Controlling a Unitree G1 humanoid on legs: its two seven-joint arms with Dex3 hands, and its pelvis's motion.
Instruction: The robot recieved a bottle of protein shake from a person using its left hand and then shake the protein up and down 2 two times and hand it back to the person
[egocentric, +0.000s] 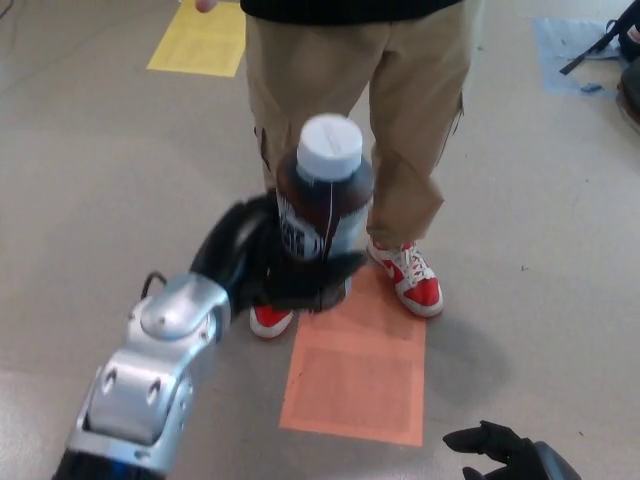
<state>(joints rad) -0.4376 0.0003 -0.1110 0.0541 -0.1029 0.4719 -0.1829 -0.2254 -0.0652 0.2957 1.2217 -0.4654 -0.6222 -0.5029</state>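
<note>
While the left hand (270, 265) grips it, the brown white-capped bottle (325, 190) stands upright.

— What lies on the floor (90, 180)?
— It is a plain grey-beige surface with three coloured patches. An orange mat (358, 372) sits near the bottom middle, a yellow mat (200, 40) lies at the top left, and a pale blue mat (572, 45) is at the top right corner.
— And the shoes?
— Red and white sneakers. One sneaker (408, 278) rests just beside the orange mat's upper right corner; the other sneaker (268, 320) shows only partly at the mat's upper left edge.
— Anything else at the far right?
— A dark strap (590, 52) crosses the blue mat, and a dark object (630, 88) is cut off by the picture's edge; what it is cannot be told.
</note>
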